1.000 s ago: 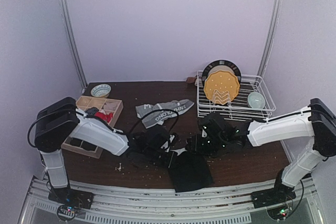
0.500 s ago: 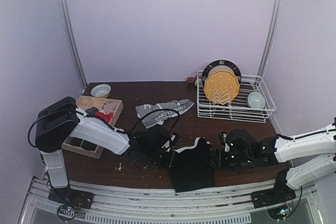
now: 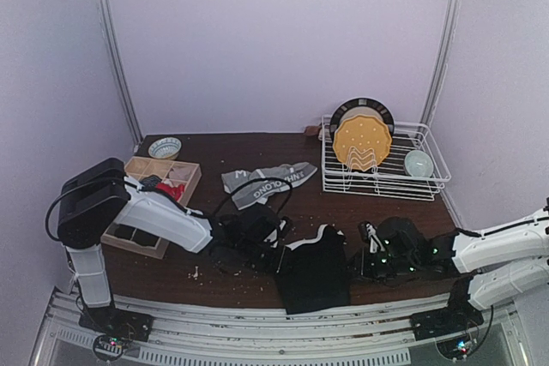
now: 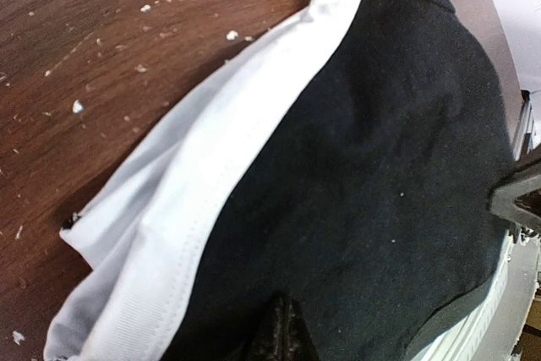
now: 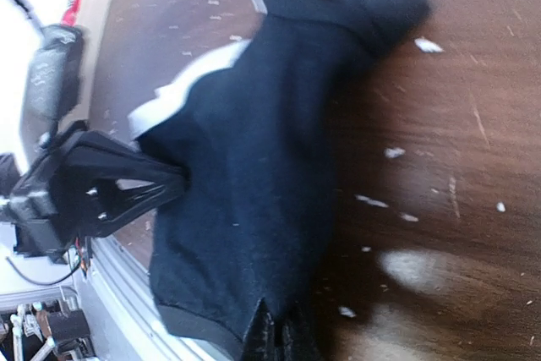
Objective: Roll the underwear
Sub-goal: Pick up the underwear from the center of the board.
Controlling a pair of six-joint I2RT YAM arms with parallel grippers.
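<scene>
1. The left fingers (image 4: 279,337) are pressed together on the black underwear (image 3: 313,276), pinching it just inside its white waistband (image 4: 194,209). The right fingers (image 5: 272,336) are also closed and seem to nip the hem on the opposite side.
2. The black underwear lies spread and a little rumpled at the near edge of the desk (image 3: 395,220), between the two arms. Its near hem reaches the desk's rim. A grey pair with white lettering (image 3: 268,183) lies further back, well apart and unrolled.
3. Judging by this, the step in hand is taking hold before the roll. Both sides are gripped, but no turn of cloth has been made, so the task looks barely begun.
4. The next move calls for the left fingers to hold the cloth in place while the right ones move left, bringing the right side over. A crooked fold would likely give a lopsided roll. A pull toward the near rim could drag the cloth off the desk.
5. The left arm reaches in low from the left, its forearm nearly level and its wrist at the cloth's left side. The right arm stretches in low from the right, its forearm close to the desk and its wrist pointing left at the cloth. The two wrists face each other across the cloth.
</scene>
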